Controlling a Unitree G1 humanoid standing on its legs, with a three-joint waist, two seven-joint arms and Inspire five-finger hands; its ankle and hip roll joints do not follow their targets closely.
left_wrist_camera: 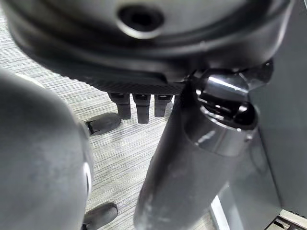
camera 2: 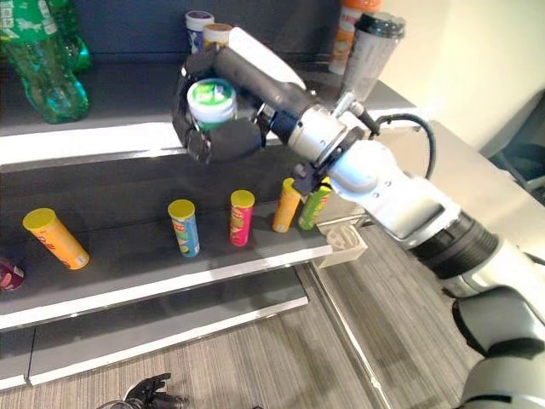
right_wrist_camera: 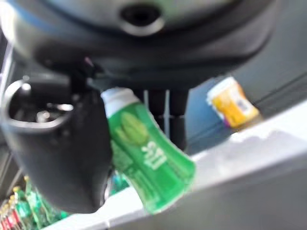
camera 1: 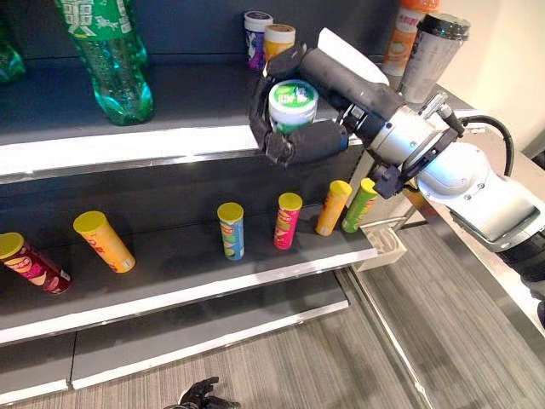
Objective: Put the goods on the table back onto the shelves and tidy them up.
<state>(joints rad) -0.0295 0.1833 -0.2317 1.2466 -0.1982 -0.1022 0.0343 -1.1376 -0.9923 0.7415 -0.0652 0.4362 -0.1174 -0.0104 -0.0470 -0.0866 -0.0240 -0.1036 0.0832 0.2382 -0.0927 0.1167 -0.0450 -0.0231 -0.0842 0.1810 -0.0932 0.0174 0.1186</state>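
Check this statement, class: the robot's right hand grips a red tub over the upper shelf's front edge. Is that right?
Not quite. The tub is green with a white lid, not red, as the left eye view and right wrist view show. The rest holds: the right hand is curled round it over the front edge of the upper shelf.

The right hand (camera 1: 294, 128) covers most of the green tub (camera 1: 292, 104); only its lid and a strip of its side show between the fingers and thumb. In the right wrist view the tub (right_wrist_camera: 144, 153) is blurred, and so is the yellow can (right_wrist_camera: 232, 103) behind it. The green bottle (camera 1: 111, 60) on the upper shelf (camera 1: 128, 141) is cut off at the top edge. The red can (camera 1: 30, 262) is cut by the left edge. The left hand (camera 1: 200, 395) is cut off at the bottom edge; its fingers (left_wrist_camera: 139, 108) are mostly hidden behind the wrist in its own view.
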